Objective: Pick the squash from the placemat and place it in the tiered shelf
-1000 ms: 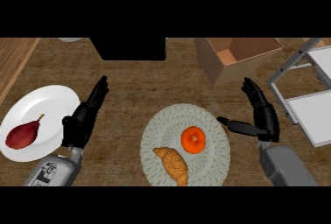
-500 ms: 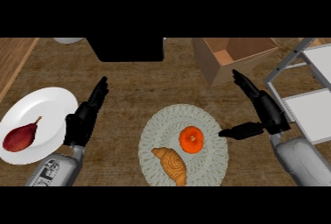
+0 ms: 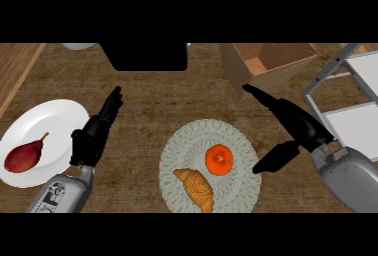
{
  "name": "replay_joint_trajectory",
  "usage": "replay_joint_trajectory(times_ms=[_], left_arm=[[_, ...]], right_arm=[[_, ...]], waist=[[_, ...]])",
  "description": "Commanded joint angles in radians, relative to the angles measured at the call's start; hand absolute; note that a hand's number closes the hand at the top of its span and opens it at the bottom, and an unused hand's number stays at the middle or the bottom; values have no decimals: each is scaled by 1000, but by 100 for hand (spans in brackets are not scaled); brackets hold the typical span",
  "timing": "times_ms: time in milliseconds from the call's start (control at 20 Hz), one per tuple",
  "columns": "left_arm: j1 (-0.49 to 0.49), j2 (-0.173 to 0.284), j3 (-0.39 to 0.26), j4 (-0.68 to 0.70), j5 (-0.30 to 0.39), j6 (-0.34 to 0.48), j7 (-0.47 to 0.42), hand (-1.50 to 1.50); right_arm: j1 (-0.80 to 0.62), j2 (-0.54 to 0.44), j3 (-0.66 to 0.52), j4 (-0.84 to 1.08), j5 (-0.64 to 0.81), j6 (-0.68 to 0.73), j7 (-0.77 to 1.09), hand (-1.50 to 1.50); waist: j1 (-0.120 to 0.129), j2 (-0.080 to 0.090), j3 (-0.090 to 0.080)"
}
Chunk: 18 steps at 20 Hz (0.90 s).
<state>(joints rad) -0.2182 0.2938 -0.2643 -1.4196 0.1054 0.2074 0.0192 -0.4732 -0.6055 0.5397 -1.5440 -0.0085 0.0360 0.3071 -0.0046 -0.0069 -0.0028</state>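
A round orange squash lies on the pale woven placemat in the middle of the counter, with a croissant just below it. My right hand hovers open to the squash's right, fingers stretched up and left, thumb pointing down toward the placemat's right edge without touching the squash. The tiered shelf, grey framed with white trays, stands at the right edge. My left hand rests open at the left, fingers up.
A white plate at the left holds a dark red pear. An open cardboard box sits at the back, right of centre, close to my right fingertips. A black block lies at the back.
My right hand has turned leftward, fingers tilting left toward the box, and its thumb has spread down toward the placemat. The left hand and all objects have stayed put.
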Motion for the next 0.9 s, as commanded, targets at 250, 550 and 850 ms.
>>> replay_joint_trajectory(times_ms=[250, 550, 850], left_arm=[[15, -28, 21, 8, -25, -19, -8, 0], [59, -36, 37, -102, -58, -35, 57, 0], [66, -95, 65, 13, -103, -60, -58, 0]], right_arm=[[32, -18, 73, -316, 136, 117, 380, -150], [129, 64, 35, -394, 242, 161, 425, -150], [78, 217, -15, -361, 345, 245, 491, -150]], waist=[[0, 4, 2], [4, 4, 3], [5, 6, 3]])
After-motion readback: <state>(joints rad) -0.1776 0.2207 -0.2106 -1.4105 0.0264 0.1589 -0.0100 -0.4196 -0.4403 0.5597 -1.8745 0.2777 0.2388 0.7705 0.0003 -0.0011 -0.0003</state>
